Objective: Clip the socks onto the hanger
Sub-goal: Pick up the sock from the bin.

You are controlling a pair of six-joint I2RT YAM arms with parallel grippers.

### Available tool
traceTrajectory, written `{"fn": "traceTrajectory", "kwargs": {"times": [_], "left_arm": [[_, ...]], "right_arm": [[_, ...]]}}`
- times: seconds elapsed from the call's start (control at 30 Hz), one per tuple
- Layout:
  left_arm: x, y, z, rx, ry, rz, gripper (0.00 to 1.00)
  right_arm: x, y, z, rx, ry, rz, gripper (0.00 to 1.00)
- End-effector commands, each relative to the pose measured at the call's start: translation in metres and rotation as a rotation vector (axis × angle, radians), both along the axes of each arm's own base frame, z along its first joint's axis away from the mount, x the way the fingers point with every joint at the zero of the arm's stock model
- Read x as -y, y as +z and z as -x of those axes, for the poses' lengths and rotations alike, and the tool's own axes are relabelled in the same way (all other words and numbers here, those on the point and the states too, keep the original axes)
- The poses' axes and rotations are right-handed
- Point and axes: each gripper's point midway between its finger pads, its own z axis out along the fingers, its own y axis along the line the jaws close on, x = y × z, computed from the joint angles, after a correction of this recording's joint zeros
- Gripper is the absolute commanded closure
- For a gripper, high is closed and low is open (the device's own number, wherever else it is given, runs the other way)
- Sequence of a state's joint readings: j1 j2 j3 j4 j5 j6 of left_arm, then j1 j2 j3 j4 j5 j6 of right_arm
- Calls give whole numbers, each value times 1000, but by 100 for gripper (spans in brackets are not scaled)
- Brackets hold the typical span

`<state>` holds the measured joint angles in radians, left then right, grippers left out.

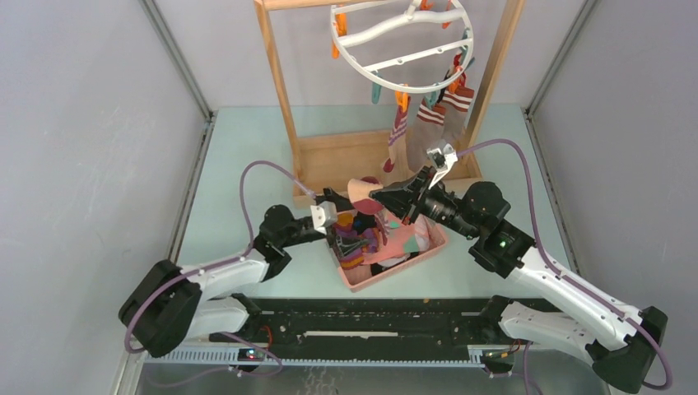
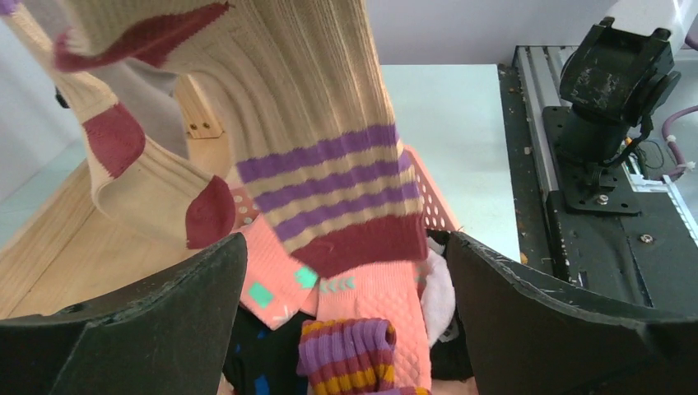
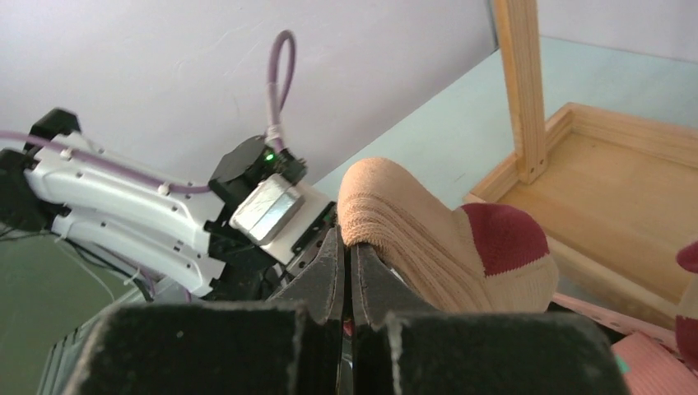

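Tan sock [image 3: 428,239], edge unseen between right jaws

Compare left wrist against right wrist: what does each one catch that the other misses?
Left wrist only: the purple-striped, maroon-cuffed end of the tan sock, hanging in front of the open left gripper, above the purple-orange striped sock in the pink basket.
Right wrist only: the right gripper shut on that sock, the left arm beyond it, and the rack's upright post.
Both: the tan sock with its maroon patches, the wooden rack base and the pale table.
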<state>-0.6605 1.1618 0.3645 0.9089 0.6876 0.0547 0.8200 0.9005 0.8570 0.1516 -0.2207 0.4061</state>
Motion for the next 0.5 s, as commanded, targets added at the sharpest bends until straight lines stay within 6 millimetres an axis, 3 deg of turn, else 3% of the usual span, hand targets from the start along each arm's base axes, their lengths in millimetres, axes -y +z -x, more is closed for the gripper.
{"fn": "traceTrajectory", "kwargs": {"times": [0.0,0.23,0.4,0.47], "left_arm": [[17,33,-9,65,-42,62,5],[26,42,-16,32,-69,148,8],[32,50,3,-34,-203,224,24],[37,49,8,-71,-251,217,35]], "right_arm": [[-3,33,19,121,91,-39,100],[-3,44,28,139,124,-45,100],[3,47,28,146,101,-45,100],[4,47,27,146,92,-42,100]]}}
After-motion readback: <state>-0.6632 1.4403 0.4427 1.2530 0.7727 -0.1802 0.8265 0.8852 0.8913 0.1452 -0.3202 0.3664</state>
